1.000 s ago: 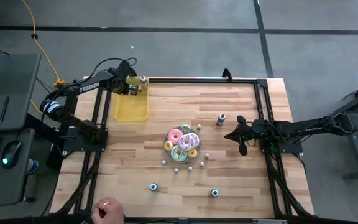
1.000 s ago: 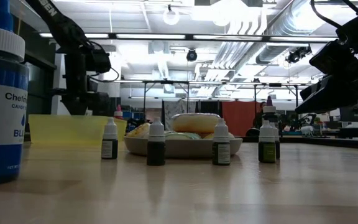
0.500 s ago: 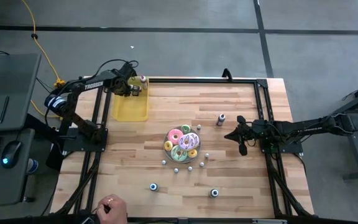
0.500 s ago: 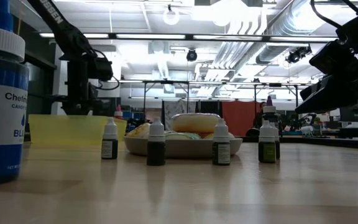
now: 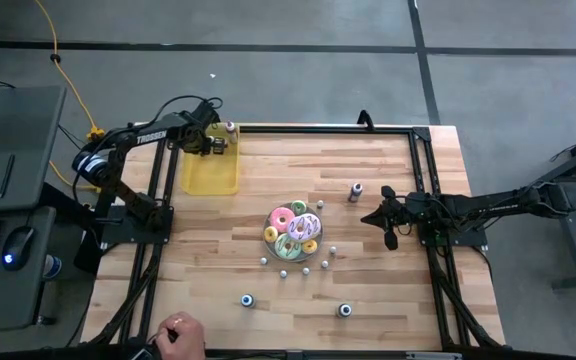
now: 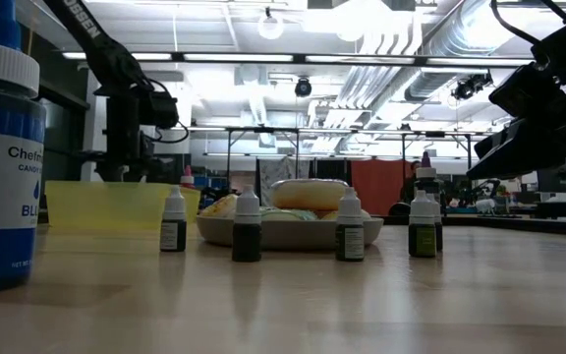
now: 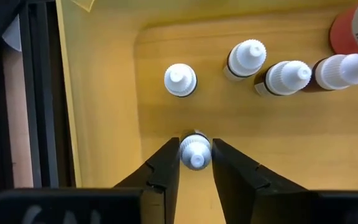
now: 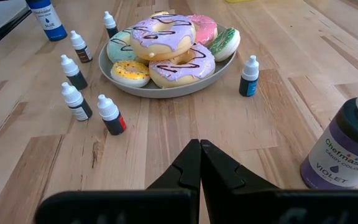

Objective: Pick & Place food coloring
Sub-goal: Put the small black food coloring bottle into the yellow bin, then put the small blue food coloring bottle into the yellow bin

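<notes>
Left gripper hangs over the yellow tray; a food coloring bottle stands between its jaws, seemingly touching both. Four more bottles stand beyond. Right gripper, jaws closed, waits before the doughnut plate.

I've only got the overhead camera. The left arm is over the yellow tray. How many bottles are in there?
Observer: The left wrist view shows five small white-capped ones. Four small bottles stand further into the yellow tray, and a fifth bottle is upright right at the left gripper.
Operator: Is the right gripper carrying anything?
Observer: No. The right wrist view shows the right gripper shut and empty, short of the doughnut plate.
Operator: What is the larger bottle near it?
Observer: That large bottle has a label reading violet.
</notes>
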### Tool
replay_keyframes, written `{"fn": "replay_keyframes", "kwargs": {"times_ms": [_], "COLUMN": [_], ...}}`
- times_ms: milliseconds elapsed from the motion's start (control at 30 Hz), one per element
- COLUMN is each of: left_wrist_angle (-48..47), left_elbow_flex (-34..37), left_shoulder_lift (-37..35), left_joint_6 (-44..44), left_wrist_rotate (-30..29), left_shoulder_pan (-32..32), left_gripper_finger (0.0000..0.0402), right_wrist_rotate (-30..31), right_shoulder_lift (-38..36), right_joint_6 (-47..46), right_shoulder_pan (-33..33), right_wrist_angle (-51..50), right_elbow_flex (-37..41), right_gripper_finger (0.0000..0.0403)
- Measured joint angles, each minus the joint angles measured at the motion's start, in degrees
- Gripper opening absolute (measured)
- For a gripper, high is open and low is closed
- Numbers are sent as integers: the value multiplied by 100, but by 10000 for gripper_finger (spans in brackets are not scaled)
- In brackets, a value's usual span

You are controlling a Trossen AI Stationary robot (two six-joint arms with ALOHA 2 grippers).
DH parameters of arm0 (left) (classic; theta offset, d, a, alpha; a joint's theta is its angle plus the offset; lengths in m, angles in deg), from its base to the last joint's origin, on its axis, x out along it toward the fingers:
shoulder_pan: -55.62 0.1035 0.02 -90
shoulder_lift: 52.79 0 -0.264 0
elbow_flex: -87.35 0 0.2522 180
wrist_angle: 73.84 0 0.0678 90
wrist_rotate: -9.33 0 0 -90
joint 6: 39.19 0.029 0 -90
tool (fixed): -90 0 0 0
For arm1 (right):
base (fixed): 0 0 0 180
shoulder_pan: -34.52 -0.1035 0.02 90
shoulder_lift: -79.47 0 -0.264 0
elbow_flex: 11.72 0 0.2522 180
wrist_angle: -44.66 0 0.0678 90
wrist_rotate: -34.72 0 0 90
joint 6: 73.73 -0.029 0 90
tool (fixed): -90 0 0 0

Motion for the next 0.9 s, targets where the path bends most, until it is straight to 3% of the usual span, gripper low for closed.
{"fn": "replay_keyframes", "kwargs": {"times_ms": [733,900], "left_wrist_angle": [230,404], "left_elbow_flex": [0,0], "left_shoulder_lift": [-142,-262], "left_joint_6": [-9,133], "left_wrist_rotate": [-172,-155], "left_shoulder_pan": [-70,-162], "left_gripper_finger": [97,127], "right_wrist_rotate": [2,0], "right_shoulder_lift": [2,0], "right_joint_6": [0,0], "right_shoulder_pan": [0,2], "right_wrist_angle": [-2,0], "right_elbow_flex": [0,2], "right_gripper_finger": [0,0]}}
